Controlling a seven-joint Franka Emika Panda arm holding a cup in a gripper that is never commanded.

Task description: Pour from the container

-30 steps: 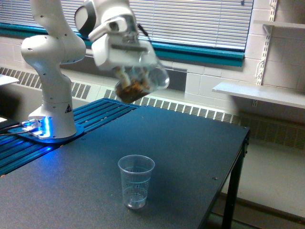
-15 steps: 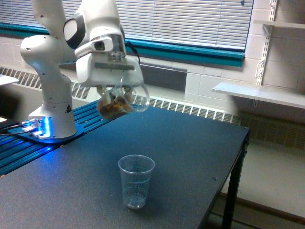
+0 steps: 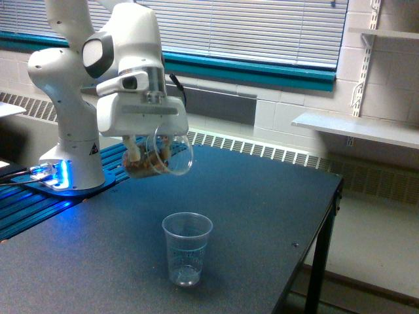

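Note:
My gripper [image 3: 148, 152] is shut on the container [image 3: 160, 157], a clear smooth-walled cup with brown nut-like pieces lying in its lower side. The container is tilted, its wide rim facing the exterior view's right and slightly down. It hangs in the air above the dark table [image 3: 249, 216]. A second clear plastic cup [image 3: 186, 248] with small dark speckled marks stands upright on the table, below the container and a little toward the exterior view's right. Nothing is falling between the two cups.
The arm's white base [image 3: 69, 157] stands on a blue-lit ridged platform [image 3: 39, 196] at the exterior view's left. The table's edge [image 3: 327, 216] drops off at the exterior view's right. A wall shelf [image 3: 360, 127] and window blinds are behind.
The gripper with the container has moved down and toward the exterior view's left, coming lower over the table. The speckled cup has not moved.

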